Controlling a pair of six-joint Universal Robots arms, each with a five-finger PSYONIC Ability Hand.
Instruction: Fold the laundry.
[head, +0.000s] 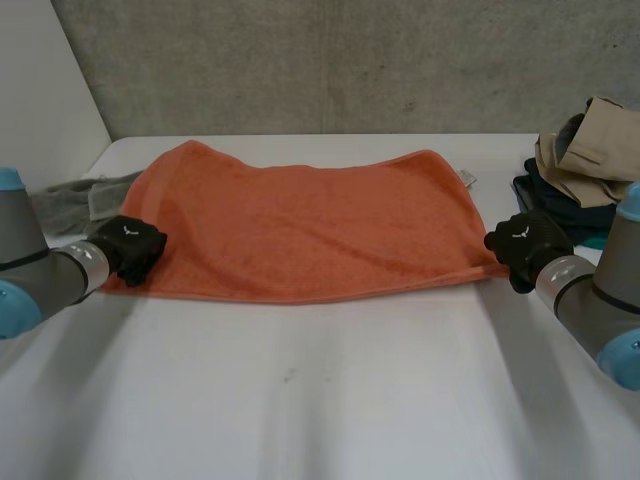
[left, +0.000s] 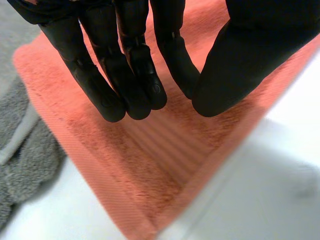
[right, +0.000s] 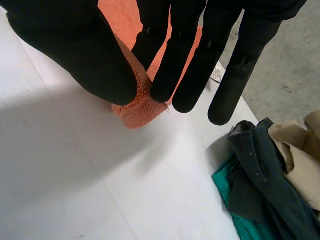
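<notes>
While the white table (head: 320, 400) takes up most of the head view, an orange towel (head: 310, 225) lies spread flat across its middle, long side toward the robot, near edge straight, far edge slightly wavy. At the table's right end sits a pile of clothes: a tan garment (head: 590, 150) on top, a dark navy garment (head: 555, 205) under it and a teal cloth (right: 240, 220) at the bottom, well apart from the towel's edge. A grey cloth (head: 85, 195) lies at the left end, just beside the towel's left edge, with part of it tucked under that edge. The left arm (head: 40, 270) ends at the towel's near-left corner, the right arm (head: 590, 300) at the near-right corner. The left hand (left: 127, 75) points its fingers at a slant down at the towel (left: 150, 165) a little way in from that corner, thumb held apart, no cloth between them; contact of the tips with the cloth cannot be told. The right hand (right: 75, 45) has the near-right corner of the towel (right: 142, 112) pinched between thumb and nearest finger, the corner bunched and raised off the table, the other fingers straight. A small white label (head: 468, 180) sticks out at the towel's far-right corner.
</notes>
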